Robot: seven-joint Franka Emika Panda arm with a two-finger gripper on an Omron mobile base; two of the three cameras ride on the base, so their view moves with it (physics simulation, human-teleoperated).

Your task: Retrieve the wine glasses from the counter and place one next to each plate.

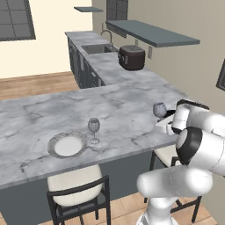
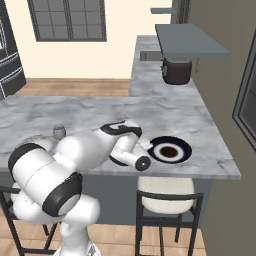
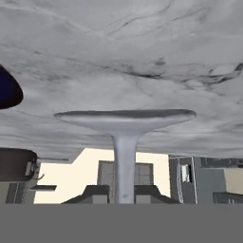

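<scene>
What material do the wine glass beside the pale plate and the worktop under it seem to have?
The wine glass looks like clear, grey-tinted glass: the worktop shows faintly through its bowl. The worktop looks like polished marble or an imitation: pale grey with darker veins and a smooth face.

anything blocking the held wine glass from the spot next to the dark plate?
Nothing visible. The two-finger gripper is shut on the clear stemmed wine glass at its stem, foot in the air above bare white marble island top. The dark navy round plate sits just beside it.
</scene>
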